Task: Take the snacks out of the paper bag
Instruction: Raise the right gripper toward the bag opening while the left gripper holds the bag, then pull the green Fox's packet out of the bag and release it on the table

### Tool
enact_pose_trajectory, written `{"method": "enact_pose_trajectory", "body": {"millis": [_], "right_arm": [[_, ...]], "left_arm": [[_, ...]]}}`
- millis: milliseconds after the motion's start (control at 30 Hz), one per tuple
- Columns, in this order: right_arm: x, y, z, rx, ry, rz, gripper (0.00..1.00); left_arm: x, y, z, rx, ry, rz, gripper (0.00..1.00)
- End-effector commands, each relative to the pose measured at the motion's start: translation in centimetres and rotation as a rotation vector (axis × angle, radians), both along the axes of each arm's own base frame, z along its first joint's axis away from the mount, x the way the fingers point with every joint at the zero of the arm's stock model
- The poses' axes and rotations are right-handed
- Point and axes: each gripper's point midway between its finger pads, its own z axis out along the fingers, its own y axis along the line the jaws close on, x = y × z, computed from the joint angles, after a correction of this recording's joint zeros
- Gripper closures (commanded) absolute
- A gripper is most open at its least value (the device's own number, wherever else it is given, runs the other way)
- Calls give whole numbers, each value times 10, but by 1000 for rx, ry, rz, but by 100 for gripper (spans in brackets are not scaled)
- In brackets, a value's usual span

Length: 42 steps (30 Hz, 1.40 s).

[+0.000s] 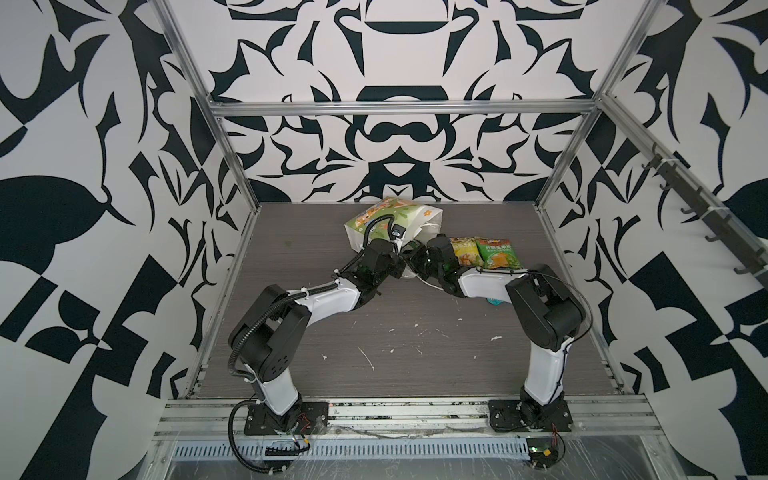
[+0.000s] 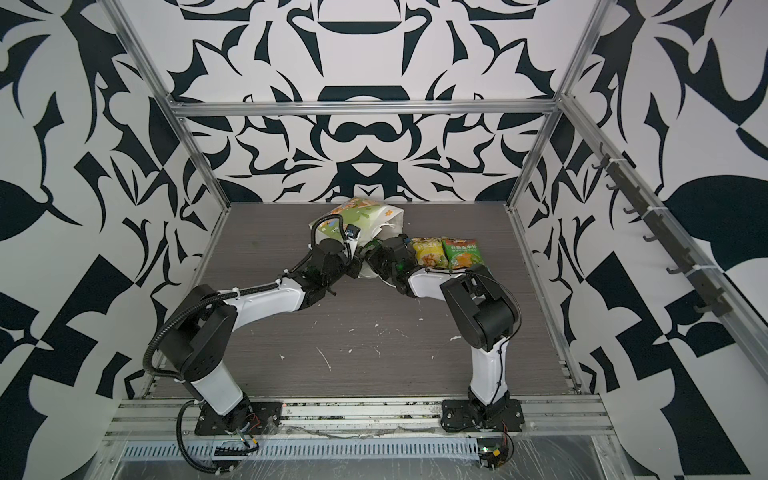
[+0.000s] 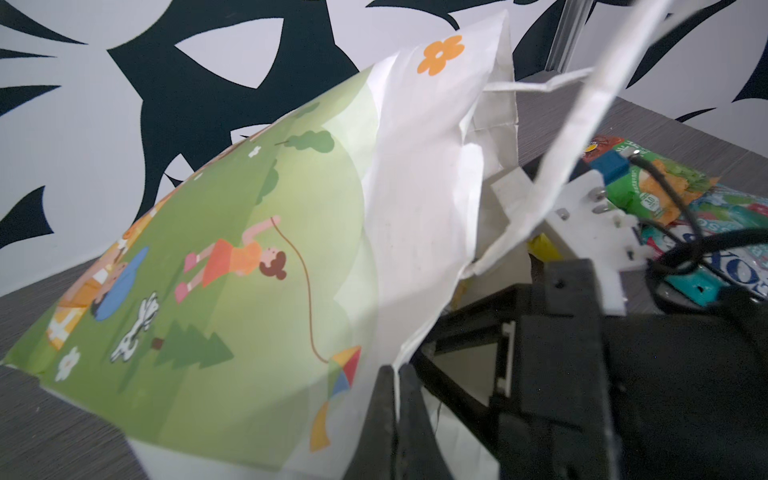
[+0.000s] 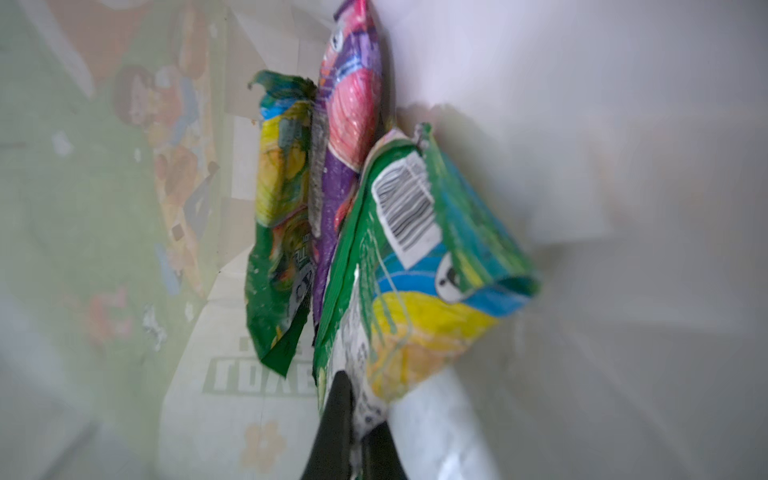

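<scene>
Pinching the bag [image 3: 249,249] by its rim with the left pincer [image 3: 395,399], clamped tight on a thin white paper edge, probably to lift the mouth and hold it gaping. Lying on its side at the back of the tabletop [image 1: 374,332], mouth toward the arms, green printed face up, soft and creased. Reaching deep inside with the right pincer [image 4: 353,415], closed on the crimped end of a barcode packet [image 4: 419,249]: flat, glossy, crinkled film in green and yellow, likely easy to drag by its seam. Beyond it, against the bag's far end: purple packet [image 4: 349,137] and green packet [image 4: 278,257], edge-on, close together. Already out, just right of the bag: yellow packet [image 1: 464,251] and green pouch [image 1: 496,254], puffy, side by side; teal packet [image 3: 739,237] nearer the right arm. Judged roughly half emptied.
</scene>
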Motion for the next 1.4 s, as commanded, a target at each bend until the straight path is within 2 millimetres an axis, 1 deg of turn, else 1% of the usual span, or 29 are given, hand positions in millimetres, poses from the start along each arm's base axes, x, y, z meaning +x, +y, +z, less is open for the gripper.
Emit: {"method": "enact_pose_trajectory", "body": {"millis": [0, 200, 333, 500, 667, 767, 867, 1033, 1133, 1267, 1367], "right_arm": [[3, -8, 45, 38, -104, 7, 100], [-17, -27, 56, -2, -111, 27, 100], [-30, -44, 61, -27, -116, 29, 100], [-36, -62, 71, -52, -133, 33, 100], [-38, -67, 88, -27, -158, 68, 100], [-44, -68, 97, -32, -168, 93, 100], [-51, -74, 103, -31, -165, 100, 100], [-70, -95, 102, -81, -148, 75, 100], [-80, -114, 99, -99, -133, 37, 100], [-91, -137, 95, -114, -118, -18, 100], [-98, -149, 92, -132, -103, -47, 100]], "left_arm": [[5, 14, -12, 25, 22, 58, 100], [9, 15, -13, 36, 28, 76, 100], [11, 14, -13, 37, 26, 76, 100], [13, 11, -15, 39, 30, 74, 100], [15, 12, -15, 39, 34, 84, 100], [17, 14, -16, 45, 36, 97, 100], [18, 16, -17, 47, 39, 106, 100], [21, 23, -17, 51, 46, 134, 100], [22, 27, -19, 56, 49, 147, 100], [24, 28, -20, 55, 51, 155, 100], [25, 28, -20, 55, 52, 161, 100]]}}
